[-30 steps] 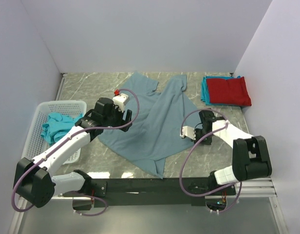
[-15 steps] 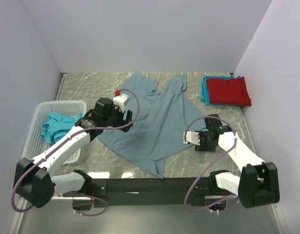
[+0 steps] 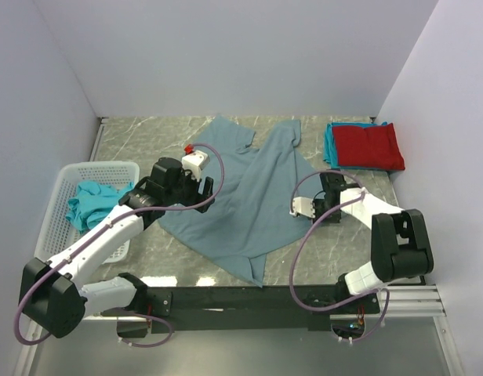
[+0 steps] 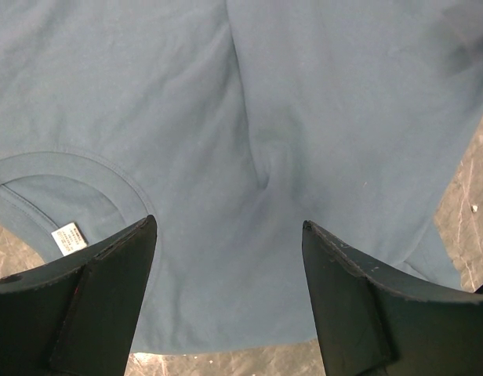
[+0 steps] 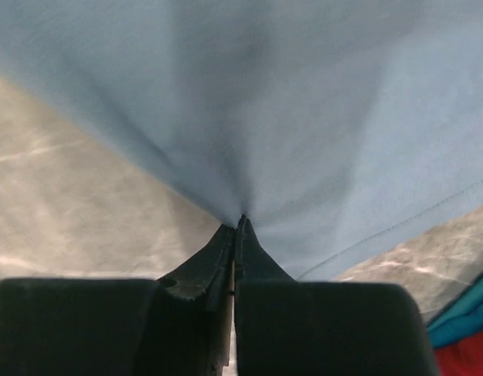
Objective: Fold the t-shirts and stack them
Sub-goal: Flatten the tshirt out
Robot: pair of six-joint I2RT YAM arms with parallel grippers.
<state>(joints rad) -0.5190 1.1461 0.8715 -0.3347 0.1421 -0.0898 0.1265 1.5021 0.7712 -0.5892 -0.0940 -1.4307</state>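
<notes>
Fabric is pinched at the tips of the right claw [image 5: 237, 221], whose jaws are pressed together on a small tuck of the blue-grey shirt [image 3: 249, 196] at its right edge. The cloth fans out from that pinch in taut creases, so the hold looks meant for lifting or dragging that side to flatten or fold it.

On the other side, the left claw [image 4: 227, 223] hangs above the shirt with its jaws spread wide and nothing between them. The collar with its white label [image 4: 67, 237] lies just by the left finger, so this claw seems placed to take the neck end.

The shirt is spread rumpled on the middle of the table [image 3: 147, 137], between the two arms and not yet folded. Its long axis runs from a pointed corner near the arm bases away to the two lobes at the far edge, tilted a little. The neck opening lies on its left side.

Left of it, a white basket [image 3: 100, 166] holds a crumpled teal shirt [image 3: 91, 202], apparently waiting its turn.

At the far right corner, a folded red shirt [image 3: 368, 146] lies on a folded teal one, likely where the stack is being built.
</notes>
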